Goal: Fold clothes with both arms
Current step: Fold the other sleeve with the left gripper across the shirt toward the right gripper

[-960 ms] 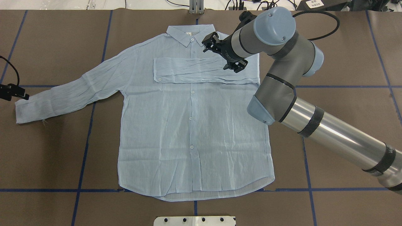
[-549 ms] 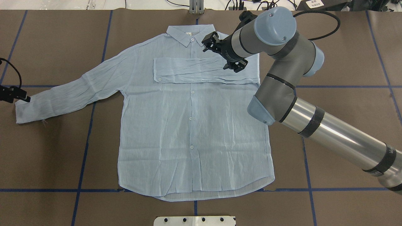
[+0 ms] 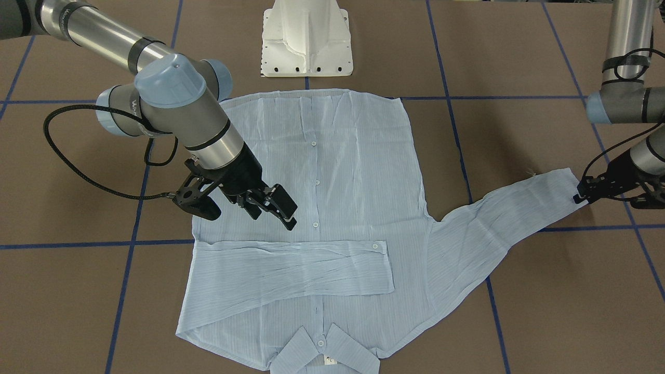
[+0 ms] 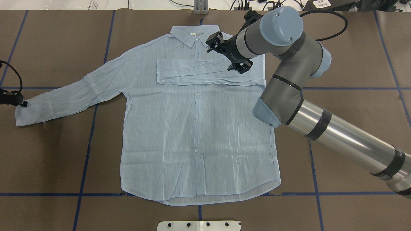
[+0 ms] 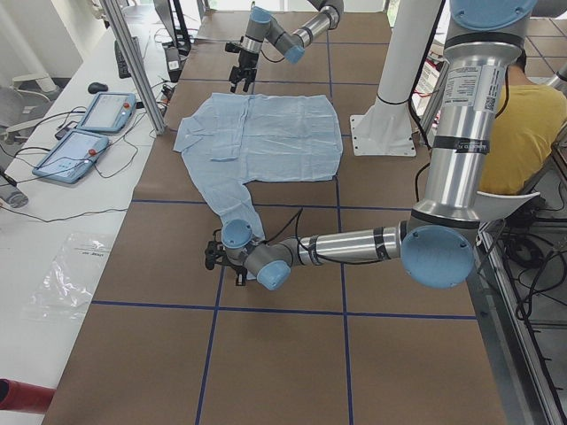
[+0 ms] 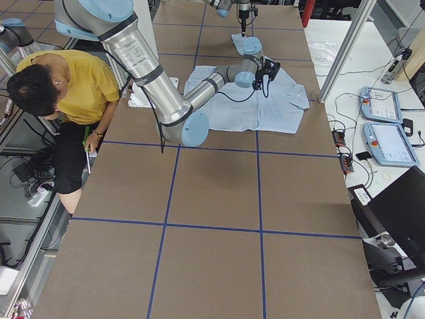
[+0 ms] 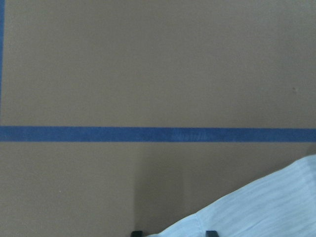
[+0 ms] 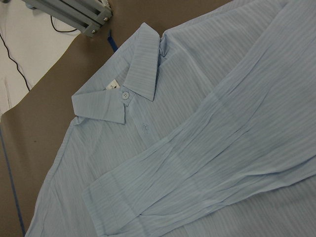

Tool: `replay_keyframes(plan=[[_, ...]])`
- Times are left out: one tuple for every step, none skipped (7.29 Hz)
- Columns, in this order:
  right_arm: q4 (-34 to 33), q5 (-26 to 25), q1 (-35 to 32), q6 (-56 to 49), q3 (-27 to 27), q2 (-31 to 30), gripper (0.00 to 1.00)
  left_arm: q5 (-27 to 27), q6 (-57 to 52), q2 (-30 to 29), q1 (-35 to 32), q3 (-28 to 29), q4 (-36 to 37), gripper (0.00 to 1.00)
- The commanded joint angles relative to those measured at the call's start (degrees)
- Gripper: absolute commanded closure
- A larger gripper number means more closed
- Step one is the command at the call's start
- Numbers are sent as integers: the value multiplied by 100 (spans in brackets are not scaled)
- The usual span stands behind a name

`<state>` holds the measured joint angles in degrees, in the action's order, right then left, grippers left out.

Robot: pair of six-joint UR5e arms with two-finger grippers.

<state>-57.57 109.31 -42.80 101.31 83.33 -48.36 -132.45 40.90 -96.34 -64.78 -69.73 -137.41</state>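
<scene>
The pale blue shirt (image 4: 196, 128) lies flat and buttoned, front up, on the brown table, its collar (image 4: 194, 33) at the far side. One sleeve (image 4: 205, 72) is folded across the chest. The other sleeve (image 4: 74, 96) stretches out to the view's left. My right gripper (image 4: 222, 59) hovers open over the folded sleeve, holding nothing, and it also shows in the front-facing view (image 3: 248, 218). My left gripper (image 4: 16, 100) is low at the cuff (image 3: 563, 182). In the left wrist view the cuff edge (image 7: 256, 207) lies between its two spread fingertips.
The white pedestal base (image 3: 306, 41) stands at the table's near edge by the shirt hem. Blue tape lines (image 4: 86, 141) cross the brown cover. A person in a yellow top (image 6: 66, 80) sits beside the table. Tablets (image 5: 89, 124) lie on the white bench.
My left gripper has shifted slightly left and down along the cuff. The right gripper has barely moved above the folded sleeve. The shirt lies as before.
</scene>
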Motion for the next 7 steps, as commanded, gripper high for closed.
replay_keyframes(plan=[[0, 2, 0, 12, 26, -16, 1, -35, 5, -8, 0, -188, 47, 100], [0, 2, -9, -14, 69, -25, 1, -253, 32, -25, -9, -390, 91, 100], [-9, 46, -61, -49, 157, -146, 1, -411, 502, -226, -9, -549, 91, 100], [0, 90, -183, -146, 166, -252, 1, -413, 1028, -410, 0, -794, 91, 100], [9, 212, -350, -407, 175, -375, 1, -439, 1695, -804, 0, -884, 100, 100], [26, 387, -491, -645, 201, -507, 1, -483, 2633, -1321, 78, -893, 91, 100], [26, 511, -632, -795, 271, -656, 1, -440, 3460, -1805, 471, -858, 91, 100]])
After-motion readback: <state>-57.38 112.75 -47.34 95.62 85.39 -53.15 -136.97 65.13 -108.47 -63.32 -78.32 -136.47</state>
